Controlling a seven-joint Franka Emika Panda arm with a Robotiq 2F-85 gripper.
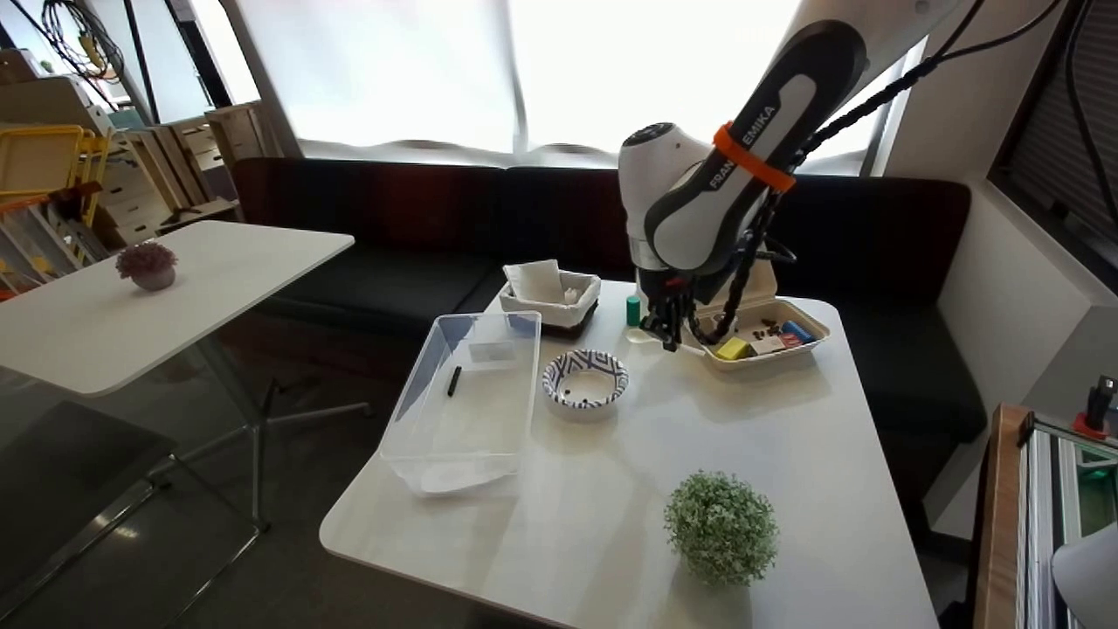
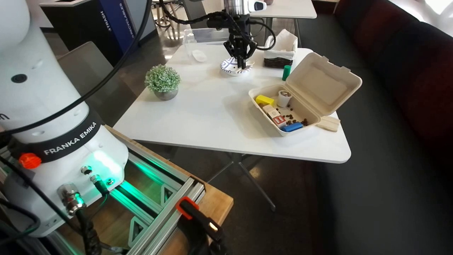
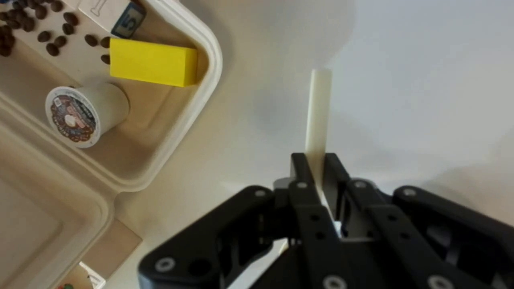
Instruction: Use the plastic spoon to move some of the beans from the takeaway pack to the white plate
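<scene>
Nearest the wrist camera is the black gripper [image 3: 316, 161], its two fingers clamped on the handle of the pale spoon [image 3: 319, 104], which points to 12 o'clock in that view. At 10 o'clock from the fingertips sits the takeaway pack [image 3: 128, 154], on the white table [image 1: 646, 437], its lid raised. Inside it, dark beans [image 3: 52, 49] lie scattered between 9 and 10 o'clock from a yellow block [image 3: 148, 62], and a small lidded cup [image 3: 86, 114] stands at that block's 8 o'clock. In an exterior view, a blue block [image 2: 292, 127] lies at the pack's 5 o'clock, with lettered blocks [image 2: 274, 114] between it and the yellow one.

In an exterior view, the white, blue-patterned bowl [image 1: 590, 383] is at 8 o'clock from the gripper, a couple of dark specks in it. From that bowl, a clear bin [image 1: 489, 411] is just beside at 9 o'clock, a lined basket [image 1: 550, 316] at 11, a green cylinder [image 1: 633, 311] at 1, and a leafy plant [image 1: 721, 528] between 4 and 5. Whether the spoon touches the table, I cannot tell.
</scene>
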